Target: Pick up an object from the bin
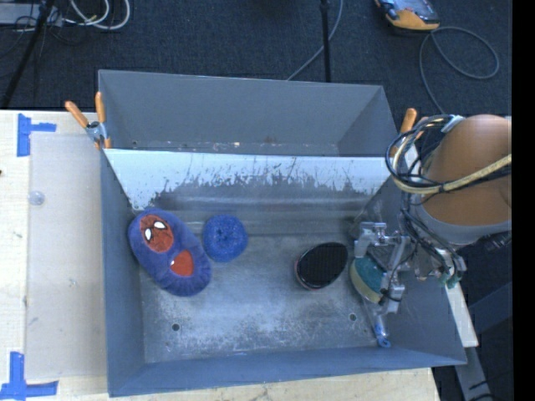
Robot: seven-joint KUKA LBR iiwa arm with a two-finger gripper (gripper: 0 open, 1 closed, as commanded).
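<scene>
My gripper (386, 261) is low at the right side of the bin, close against the right wall. A round teal thing with a tan rim (364, 279) lies right against its left side, partly hidden by the metal parts; whether it is gripped is unclear. A black oval disc (321, 265) rests on the floor just left of that. Further left sits a fuzzy blue ball (225, 237). Beside the ball lies a blue plush slipper (170, 254) with two red spider-mask faces.
The arm with its orange cover and cables comes in over the bin's right rim. The bin's sloped right wall stands directly behind the gripper. Bare grey floor stretches along the front, between the slipper and the black disc.
</scene>
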